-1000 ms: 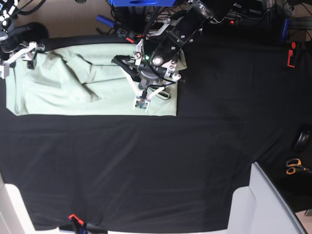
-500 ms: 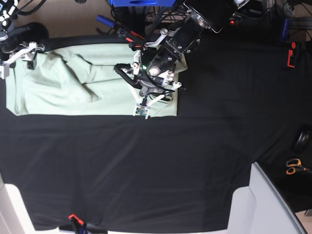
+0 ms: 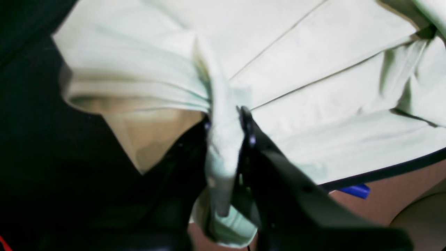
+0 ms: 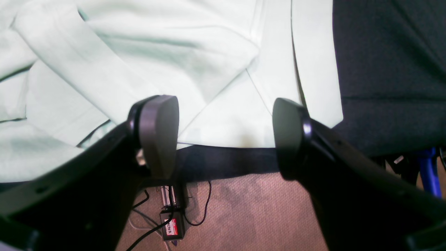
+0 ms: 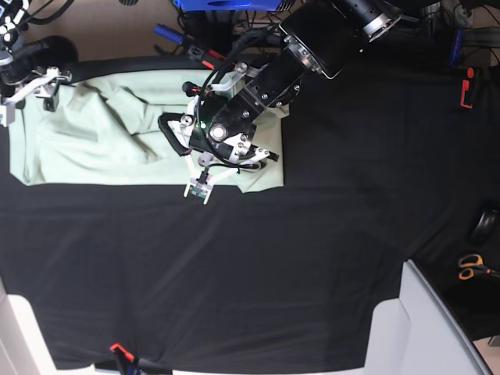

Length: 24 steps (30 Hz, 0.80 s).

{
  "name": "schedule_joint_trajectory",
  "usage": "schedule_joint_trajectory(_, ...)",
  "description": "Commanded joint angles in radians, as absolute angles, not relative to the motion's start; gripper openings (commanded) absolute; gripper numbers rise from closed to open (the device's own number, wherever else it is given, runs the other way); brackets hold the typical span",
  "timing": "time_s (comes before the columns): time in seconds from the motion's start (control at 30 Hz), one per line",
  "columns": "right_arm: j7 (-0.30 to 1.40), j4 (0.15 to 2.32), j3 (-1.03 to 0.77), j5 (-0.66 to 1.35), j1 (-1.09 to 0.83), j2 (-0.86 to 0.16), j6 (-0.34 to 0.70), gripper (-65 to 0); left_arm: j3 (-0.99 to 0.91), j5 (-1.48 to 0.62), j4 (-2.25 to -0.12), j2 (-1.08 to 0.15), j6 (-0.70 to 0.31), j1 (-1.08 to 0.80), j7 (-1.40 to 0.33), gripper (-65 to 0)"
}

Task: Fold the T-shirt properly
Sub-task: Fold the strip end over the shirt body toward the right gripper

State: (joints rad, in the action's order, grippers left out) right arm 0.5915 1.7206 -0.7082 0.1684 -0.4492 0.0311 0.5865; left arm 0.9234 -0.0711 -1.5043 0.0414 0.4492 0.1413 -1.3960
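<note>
A black cloth (image 5: 258,266) covered the bench, with brown floor showing past its far edge. The T-shirt (image 5: 94,141) lay along that far edge, already narrowed into a long band, though its sleeve end looked rumpled. The left tool (image 3: 226,129) was clamped on a bunched fold of the shirt, lifting it above the flat layers beneath. The right tool (image 4: 224,136) hung with jaws apart, empty, over the shirt's edge. The crosswise folds appeared still to be done.
</note>
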Motion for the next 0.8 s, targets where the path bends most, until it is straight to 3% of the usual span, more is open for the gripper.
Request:
schedule_joint_trajectory(0.0,0.572,1.735,-0.713,0.179,-0.449,0.022,0.588,-25.4,0.923,-0.064,-1.520,0.053,0.455,0.163,-1.396,-65.0)
schedule_joint_trajectory(0.37,0.572,1.735,-0.713,0.179,-0.449,0.022,0.588,-25.4,1.063,0.104,-1.472,0.073,0.452,0.168,-1.396,-65.0)
schedule_joint_trajectory(0.77,0.572,1.735,-0.713,0.179,-0.449,0.022,0.588,-25.4,1.147,0.111,-1.372,0.094,0.453,0.174,-1.396,-65.0)
